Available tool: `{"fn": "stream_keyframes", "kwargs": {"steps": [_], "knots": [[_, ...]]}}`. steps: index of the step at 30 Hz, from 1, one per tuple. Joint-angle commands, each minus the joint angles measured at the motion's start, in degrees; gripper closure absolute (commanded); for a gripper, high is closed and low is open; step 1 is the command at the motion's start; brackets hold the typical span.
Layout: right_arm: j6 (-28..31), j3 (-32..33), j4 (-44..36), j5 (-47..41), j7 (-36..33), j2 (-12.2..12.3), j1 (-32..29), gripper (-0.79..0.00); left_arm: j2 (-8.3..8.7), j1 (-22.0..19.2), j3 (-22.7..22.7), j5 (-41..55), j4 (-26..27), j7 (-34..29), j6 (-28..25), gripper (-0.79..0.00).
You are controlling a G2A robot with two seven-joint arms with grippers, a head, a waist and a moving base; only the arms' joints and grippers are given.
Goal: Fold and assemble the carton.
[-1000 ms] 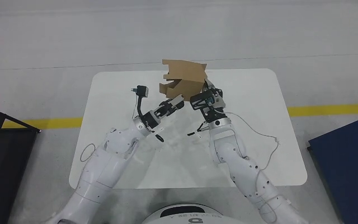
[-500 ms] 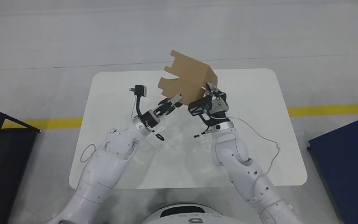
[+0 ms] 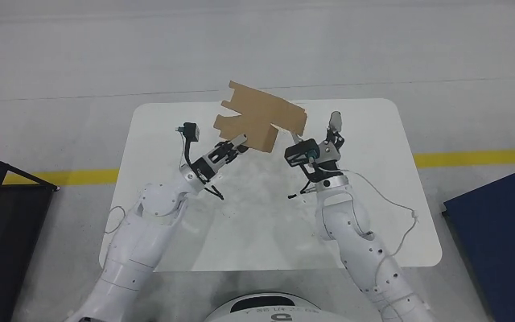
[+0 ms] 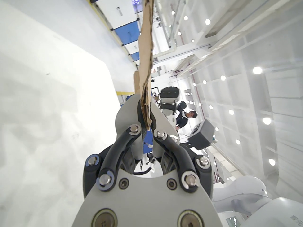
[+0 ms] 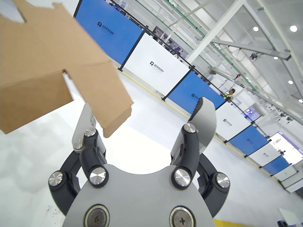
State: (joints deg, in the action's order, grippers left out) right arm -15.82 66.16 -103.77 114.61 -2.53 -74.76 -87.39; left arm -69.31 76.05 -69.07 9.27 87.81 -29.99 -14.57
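My left claw (image 4: 145, 119) is clamped on the edge of the one carton (image 3: 261, 121), holding it in the air over the far side of the table (image 3: 370, 209). My right claw (image 5: 145, 105) stands apart beside the carton's corner. A moment ago it sat against the cardboard, and it has since drawn back.

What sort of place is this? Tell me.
Likely a factory or test hall: blue and white partition panels, a high ceiling with rows of lights, and a yellow line on the floor.
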Motion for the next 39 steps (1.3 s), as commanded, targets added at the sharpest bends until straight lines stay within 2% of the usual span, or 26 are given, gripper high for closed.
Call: {"fn": "stream_keyframes", "kwargs": {"steps": [1,8,11,14,17,19,21,24,26,30,39], "knots": [[0.0,-0.1,0.0,0.3,-0.1,0.0,0.1,-0.785,0.02,0.0,-0.1,-0.2,0.1,0.1,0.2,0.0],[0.6,-0.3,-0.1,-0.2,0.3,0.0,0.0,-0.785,-0.08,0.4,-0.1,1.4,0.9,0.8,1.3,0.0],[6.4,-1.0,-1.4,-0.5,5.8,0.3,-0.5,-0.785,-0.29,-0.4,-0.8,8.9,1.9,-0.9,5.9,0.0],[14.5,-1.6,-1.8,6.4,9.9,1.1,-0.7,-0.785,-0.32,-2.2,-0.9,13.1,1.8,-4.0,12.0,0.0],[17.5,-2.0,-2.0,12.3,10.9,1.6,-0.3,-0.785,-0.2,-3.8,-0.4,13.0,1.6,-6.3,18.0,0.0],[17.5,-2.6,-1.1,19.0,9.3,1.7,0.5,-0.702,-0.05,-4.5,-0.1,10.1,2.0,-5.7,20.9,0.0],[17.6,-3.7,-0.6,22.9,7.8,1.7,1.2,-0.508,-0.1,-4.5,0.2,11.5,2.7,-6.2,22.9,0.0],[17.8,-4.7,0.1,23.9,7.3,1.6,2.0,-0.342,-0.04,-4.2,0.5,11.4,3.7,-6.8,24.3,0.0],[18.3,-5.2,0.5,24.2,7.8,1.5,2.5,-0.305,0.01,-4.0,0.5,11.2,4.1,-6.6,24.5,0.0],[19.1,-5.6,1.5,26.3,7.1,1.5,3.5,-0.169,0.18,-3.3,0.2,10.0,4.7,-5.8,24.5,0.0],[20.6,-5.8,2.4,29.2,5.6,1.5,4.4,-0.058,0.56,-2.1,-1.2,9.8,6.3,-5.8,24.6,0.0]]}}
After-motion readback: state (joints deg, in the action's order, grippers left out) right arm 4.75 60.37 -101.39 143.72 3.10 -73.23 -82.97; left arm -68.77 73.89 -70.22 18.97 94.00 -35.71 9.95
